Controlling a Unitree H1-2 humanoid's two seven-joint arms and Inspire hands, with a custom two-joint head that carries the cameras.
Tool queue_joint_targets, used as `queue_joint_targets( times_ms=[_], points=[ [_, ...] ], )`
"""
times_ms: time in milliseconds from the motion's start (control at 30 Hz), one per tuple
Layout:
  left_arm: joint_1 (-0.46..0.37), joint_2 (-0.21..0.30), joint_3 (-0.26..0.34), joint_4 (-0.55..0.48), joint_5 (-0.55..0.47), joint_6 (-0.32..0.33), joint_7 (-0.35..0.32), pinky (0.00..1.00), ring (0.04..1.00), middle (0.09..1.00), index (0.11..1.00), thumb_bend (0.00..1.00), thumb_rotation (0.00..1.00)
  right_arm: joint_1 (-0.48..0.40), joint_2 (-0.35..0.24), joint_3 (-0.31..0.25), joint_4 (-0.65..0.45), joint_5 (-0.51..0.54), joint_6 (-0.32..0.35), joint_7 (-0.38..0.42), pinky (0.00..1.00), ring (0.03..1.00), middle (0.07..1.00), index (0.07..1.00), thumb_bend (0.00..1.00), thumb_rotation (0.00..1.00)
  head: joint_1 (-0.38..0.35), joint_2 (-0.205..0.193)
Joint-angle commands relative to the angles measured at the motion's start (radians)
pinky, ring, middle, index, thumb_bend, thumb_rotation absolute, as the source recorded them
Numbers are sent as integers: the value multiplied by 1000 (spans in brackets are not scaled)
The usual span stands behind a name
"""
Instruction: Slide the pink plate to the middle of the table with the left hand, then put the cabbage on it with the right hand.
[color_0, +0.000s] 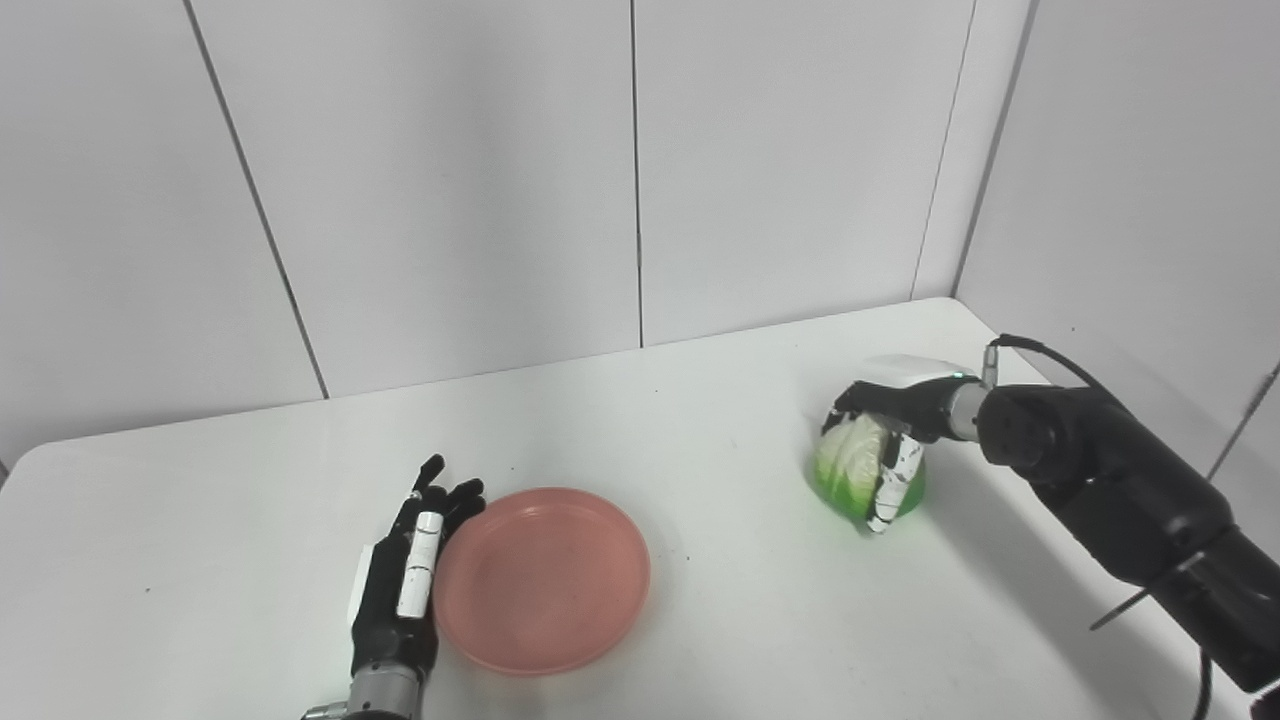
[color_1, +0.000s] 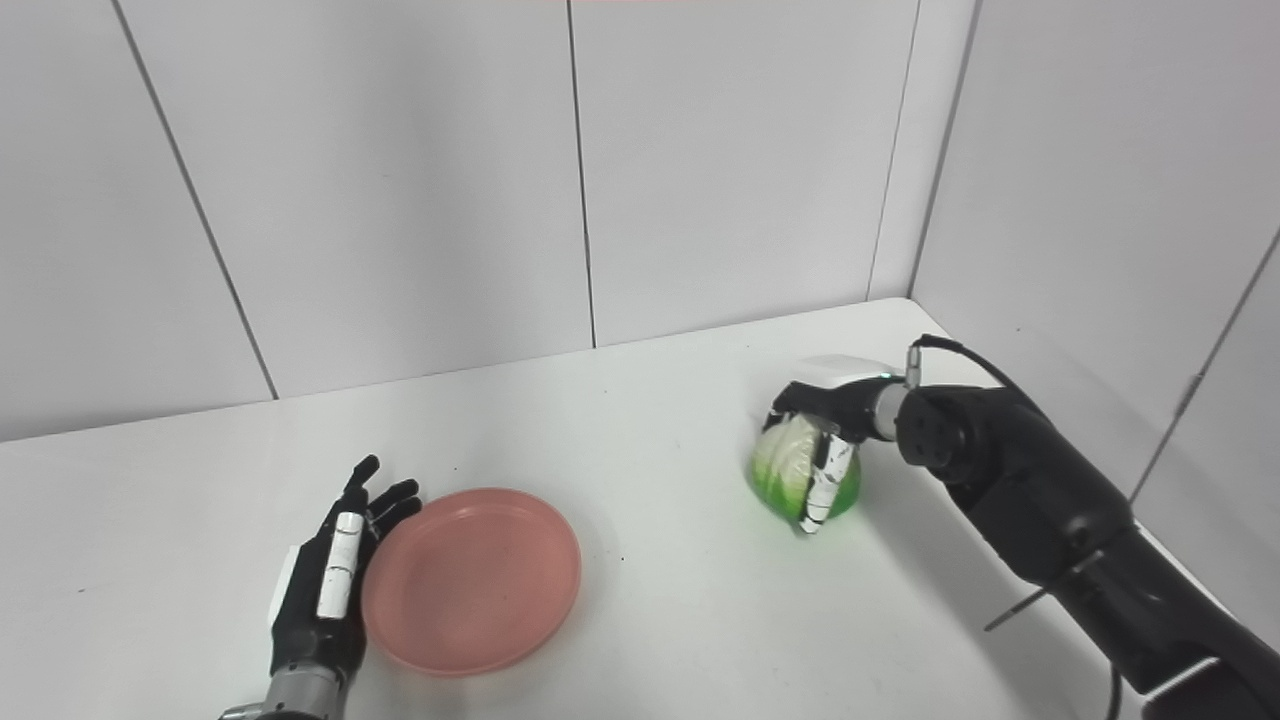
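Observation:
The pink plate (color_0: 542, 578) lies flat on the white table (color_0: 700, 420), left of centre and near the front. My left hand (color_0: 405, 575) is open, fingers straight, its edge against the plate's left rim. The cabbage (color_0: 850, 468), green with a pale top, sits on the table at the right. My right hand (color_0: 893, 432) comes over it from the right, fingers wrapped down around it. The cabbage looks to rest on the table. Both show in the right eye view too: plate (color_1: 472, 580), cabbage (color_1: 790, 465).
White wall panels stand behind the table and along its right side. The table's back right corner (color_0: 950, 305) is near the cabbage. My black right forearm (color_0: 1130, 500) crosses the right part of the table.

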Motion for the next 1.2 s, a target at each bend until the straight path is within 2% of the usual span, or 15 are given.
queue_joint_targets(
  times_ms=[0, 67, 167, 267, 367, 567, 667, 767, 933, 1167],
  points=[
    [-9, -16, -10, 4, 7, 1, -3, 848, 787, 784, 905, 765, 866, -89, -47, -40, -53, 22, -9, -3, 355, 453, 493, 684, 534, 0, 5, -2],
    [-10, -22, -13, 10, 13, -6, 3, 847, 783, 782, 902, 743, 871, -120, -54, -46, -95, 34, -32, 4, 366, 453, 491, 679, 535, 0, 14, -2],
    [-7, -30, -21, 10, 26, -9, 11, 832, 781, 782, 902, 690, 875, -154, -55, -41, -161, 42, -10, 38, 384, 428, 532, 680, 528, 0, 29, -3],
    [-7, -43, -27, 14, 30, -12, 16, 830, 784, 784, 903, 652, 861, -180, -50, -40, -207, 56, 9, 65, 403, 453, 498, 673, 533, 0, 50, -5],
    [-8, -59, -30, 40, 35, -36, 24, 822, 778, 777, 894, 632, 846, -211, -36, -45, -249, 86, -13, 69, 420, 457, 497, 665, 533, 0, 88, -7],
    [-15, -86, -43, 89, 65, -76, 52, 826, 784, 787, 914, 694, 858, -227, 0, -42, -325, 132, -35, 67, 422, 455, 496, 662, 534, 0, 187, -10],
    [-23, -101, -43, 118, 76, -98, 67, 813, 777, 782, 917, 709, 867, -233, 28, -21, -346, 144, -53, 71, 398, 455, 496, 663, 534, 0, 219, -12],
    [-33, -115, -43, 150, 82, -118, 79, 848, 776, 785, 925, 691, 873, -231, 66, -2, -357, 145, -69, 63, 390, 456, 495, 657, 534, 0, 264, -14],
    [-48, -132, -41, 198, 88, -159, 98, 843, 776, 784, 924, 693, 867, -226, 152, 33, -343, 170, -88, 62, 401, 456, 495, 662, 532, 0, 307, -24],
    [-53, -136, -28, 227, 85, -196, 110, 826, 773, 783, 920, 695, 868, -211, 249, 62, -296, 140, -106, 17, 400, 456, 495, 657, 532, 0, 324, -28]
  ],
)
